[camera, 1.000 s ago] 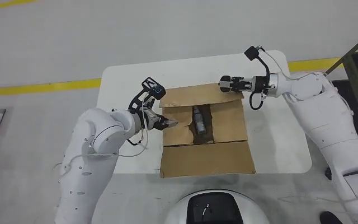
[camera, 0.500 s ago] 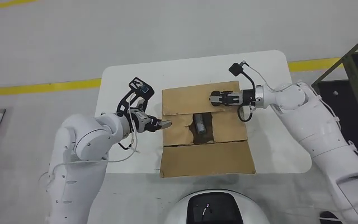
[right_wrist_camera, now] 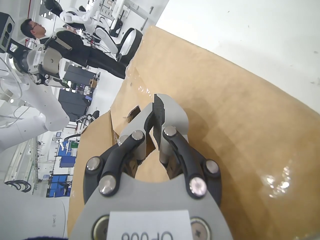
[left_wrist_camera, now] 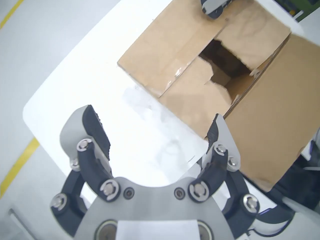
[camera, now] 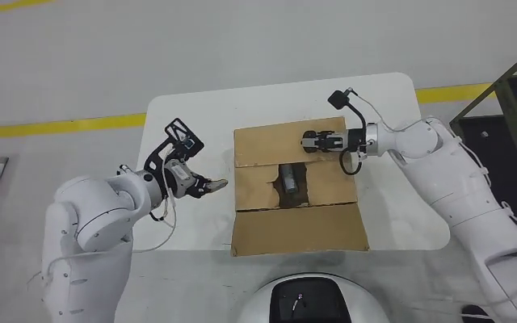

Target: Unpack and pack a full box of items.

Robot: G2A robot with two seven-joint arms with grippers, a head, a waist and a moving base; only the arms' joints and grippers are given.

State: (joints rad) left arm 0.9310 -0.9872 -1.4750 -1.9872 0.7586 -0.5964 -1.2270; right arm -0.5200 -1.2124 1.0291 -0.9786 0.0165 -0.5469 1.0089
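Looking over at the box (camera: 331, 182): it sits mid-table (camera: 182, 121), square to the edges, mouth facing up, the long edges of its big flaps running side to side. It's plain brown cardboard, matte, with a few glossy patches (right_wrist_camera: 275, 182) on top. The far flap (camera: 271, 141) is folded flat over the top, and the near flap (camera: 299, 230) is a wide plain panel on the robot's side. The left side flap (camera: 254, 192) has a ragged, torn edge. The side flaps leave a dark rectangular gap in the middle. Down in that gap lies a greyish, roundish item (camera: 289, 179), long axis running far-to-near. Can't make out what it is.

The right gripper (camera: 307, 143) is at the far flap, pointing toward the left side, jaws pinched nearly together with nothing between them. Can't tell if it actually touches the cardboard. The left gripper (camera: 216, 185) hovers over bare white table just left of the box, pointing at it. Its jaws are spread wide and empty, with black ridged pads (left_wrist_camera: 96, 126) on grey metal fingers.
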